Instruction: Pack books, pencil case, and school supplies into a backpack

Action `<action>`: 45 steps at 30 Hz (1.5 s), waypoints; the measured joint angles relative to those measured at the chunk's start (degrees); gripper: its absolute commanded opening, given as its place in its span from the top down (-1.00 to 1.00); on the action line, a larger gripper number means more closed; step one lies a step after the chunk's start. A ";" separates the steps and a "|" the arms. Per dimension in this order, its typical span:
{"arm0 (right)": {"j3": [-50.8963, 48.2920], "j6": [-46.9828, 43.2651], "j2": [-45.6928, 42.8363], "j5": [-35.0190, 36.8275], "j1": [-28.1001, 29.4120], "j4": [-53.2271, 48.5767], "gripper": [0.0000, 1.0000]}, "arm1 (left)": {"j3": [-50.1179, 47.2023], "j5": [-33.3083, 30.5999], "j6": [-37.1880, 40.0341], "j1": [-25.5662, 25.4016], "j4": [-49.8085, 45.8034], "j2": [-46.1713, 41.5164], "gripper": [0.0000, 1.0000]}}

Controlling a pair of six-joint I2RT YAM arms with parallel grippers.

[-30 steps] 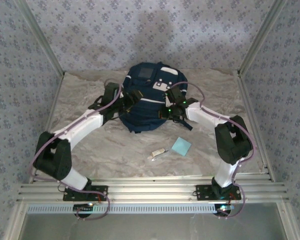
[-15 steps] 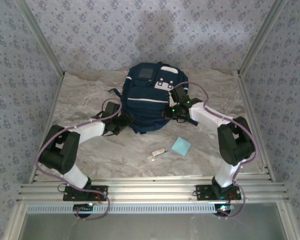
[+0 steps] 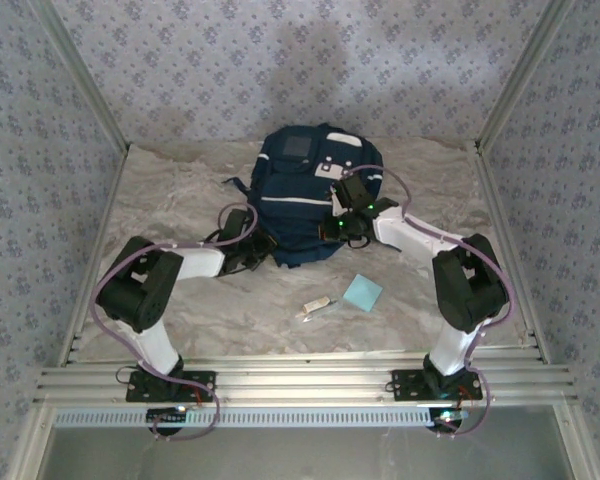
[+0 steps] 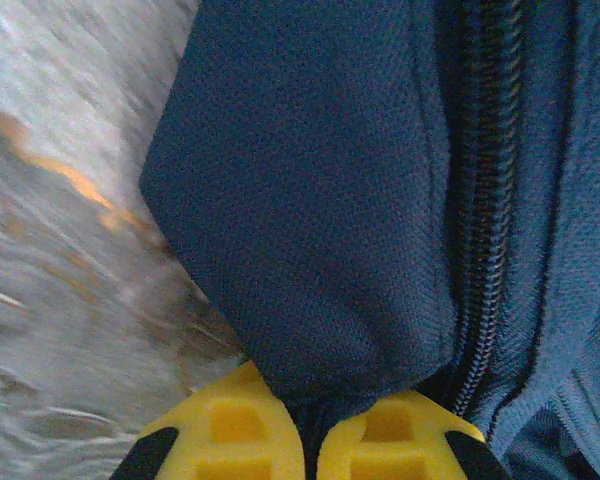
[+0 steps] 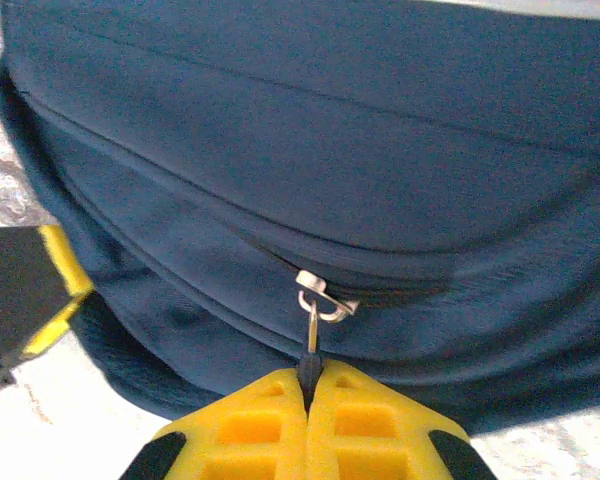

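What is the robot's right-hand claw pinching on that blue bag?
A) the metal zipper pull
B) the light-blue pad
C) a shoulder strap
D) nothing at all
A: in the right wrist view, the right gripper is shut on the zipper pull of the backpack.

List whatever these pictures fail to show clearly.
inside the backpack: top view, navy fabric covers it.
zipper pull tip: right wrist view, buried between the shut jaws of the right gripper.
table: left wrist view, blurred.
white stick item: top view, too small to identify.
left gripper: left wrist view, cut off by the bottom edge.
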 measured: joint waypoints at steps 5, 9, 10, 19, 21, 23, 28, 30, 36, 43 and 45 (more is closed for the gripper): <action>1.29 1.33 0.44 -1.27 1.42 -0.31 1.00 | 1.18 -0.17 -1.33 -3.72 -0.15 0.59 1.00; 5.07 1.97 4.07 -3.06 1.88 -1.60 1.00 | 3.08 -0.15 -1.51 -5.84 -0.94 1.38 1.00; 6.54 1.99 5.42 -3.32 2.03 -1.92 1.00 | 3.78 -0.11 -1.53 -6.27 -1.22 1.68 1.00; 22.25 2.45 17.25 -4.98 3.89 -4.61 1.00 | 6.67 0.02 -1.88 -8.66 -0.92 2.40 1.00; 24.68 2.64 18.91 -5.14 4.24 -5.84 1.00 | 6.67 0.02 -2.05 -8.61 -0.92 2.40 0.93; 26.03 2.62 19.80 -5.11 4.35 -7.13 0.75 | 6.67 0.00 -2.12 -8.61 -0.94 2.40 0.78; 23.82 2.43 18.14 -4.81 4.37 -6.75 -0.36 | 6.16 0.85 -1.18 -8.46 -1.92 0.37 0.24; 20.61 2.21 15.32 -3.78 3.89 -6.08 -0.55 | 5.66 1.73 -0.13 -8.37 -3.15 -1.73 0.13; 11.50 2.14 3.28 -2.84 1.09 -3.78 -0.55 | 6.75 3.04 7.78 -7.45 -8.66 -8.13 0.02; 1.31 2.78 -4.68 0.35 -5.14 -3.85 -0.53 | 18.49 2.14 22.80 -1.70 -18.32 -7.93 0.03; -0.66 3.32 -4.63 1.25 -6.29 -3.85 -0.53 | 22.82 2.10 26.80 -1.25 -20.98 -6.08 0.03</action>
